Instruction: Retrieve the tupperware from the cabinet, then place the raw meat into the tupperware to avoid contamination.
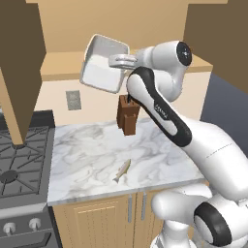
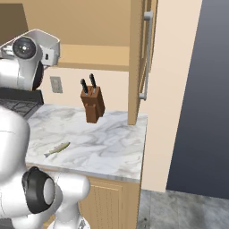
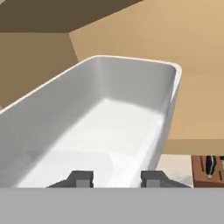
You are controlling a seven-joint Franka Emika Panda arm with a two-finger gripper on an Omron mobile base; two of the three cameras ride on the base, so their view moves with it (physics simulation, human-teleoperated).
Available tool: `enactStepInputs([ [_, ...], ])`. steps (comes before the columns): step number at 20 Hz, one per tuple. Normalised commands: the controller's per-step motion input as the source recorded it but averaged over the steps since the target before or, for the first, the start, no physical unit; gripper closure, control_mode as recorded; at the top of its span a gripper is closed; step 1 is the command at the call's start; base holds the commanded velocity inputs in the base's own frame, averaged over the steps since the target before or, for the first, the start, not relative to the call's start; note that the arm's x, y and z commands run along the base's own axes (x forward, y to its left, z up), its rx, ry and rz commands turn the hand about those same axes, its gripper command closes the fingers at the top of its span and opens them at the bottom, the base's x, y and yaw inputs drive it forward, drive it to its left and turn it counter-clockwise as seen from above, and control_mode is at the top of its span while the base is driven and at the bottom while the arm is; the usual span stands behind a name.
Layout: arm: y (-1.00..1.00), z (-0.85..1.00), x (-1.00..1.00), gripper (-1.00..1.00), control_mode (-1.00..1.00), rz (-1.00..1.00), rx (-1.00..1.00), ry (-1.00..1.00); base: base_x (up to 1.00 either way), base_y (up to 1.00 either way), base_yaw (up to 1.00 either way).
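Left base view shows you the white arm reaching up and forward, with the gripper [image 1: 117, 61] clamped on the near rim of the tupperware [image 1: 103, 63], which hangs in the air high above the counter, in front of the open cabinet [image 1: 68, 63] and tilted so that you look into its open mouth. From the hand view you can see the tub's [image 3: 100, 127] white inside stretching away from the two dark fingertips [image 3: 81, 178], one on each side of a wall of the tub, so the claw is closed on that rim. Below the tub you have the brown knife block [image 1: 128, 115] standing upright at the back of the marble counter [image 1: 82, 155], close to the wall. The raw meat [image 1: 122, 171], a slim grey fish, lies flat on the counter near its front edge, well apart from the knife block and well below the tub. To your left the stove [image 1: 19, 164] sits against the counter's side, and a wall outlet [image 1: 73, 100] is on the wall behind. From the right base view you see the fish [image 2: 57, 149] on the marble, the knife block [image 2: 92, 104] behind it, and an open cabinet door [image 2: 142, 53] with its long silver handle [image 2: 146, 56] above the counter's far end.
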Motion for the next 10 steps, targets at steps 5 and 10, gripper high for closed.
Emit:
enactStepInputs([
  [5, -0.12, -0.76, -0.71, 1.00, -1.00, 0.12, -0.12, 0.12, 0.00, 0.00, 0.00],
  [10, -0.18, -0.91, -0.49, 1.00, -1.00, 0.09, -0.17, 0.16, 0.00, 0.00, 0.00],
])
